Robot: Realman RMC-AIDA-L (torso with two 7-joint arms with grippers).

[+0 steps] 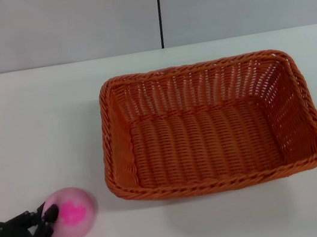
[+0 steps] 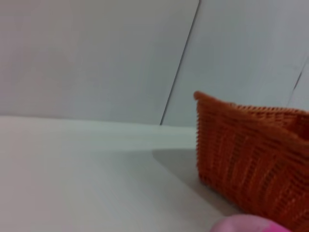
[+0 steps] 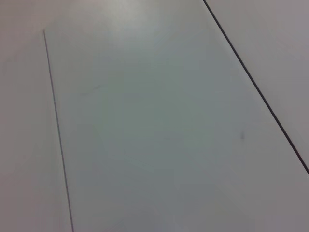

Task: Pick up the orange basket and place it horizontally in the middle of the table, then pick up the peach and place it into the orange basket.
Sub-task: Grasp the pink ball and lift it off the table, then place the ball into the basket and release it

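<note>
The orange basket (image 1: 208,125) lies lengthwise across the middle of the white table (image 1: 26,128), open side up and with nothing inside. The peach (image 1: 72,214), pale pink with a magenta blotch, rests on the table off the basket's front left corner. My left gripper (image 1: 46,230) is at the peach's left side, closing, with its upper fingertip touching the fruit. The left wrist view shows the basket (image 2: 251,159) side on and a sliver of the peach (image 2: 251,225). My right gripper is out of view.
A grey panelled wall (image 1: 69,24) with a dark vertical seam stands behind the table's far edge. The right wrist view holds only plain grey panels (image 3: 154,121) with thin seams.
</note>
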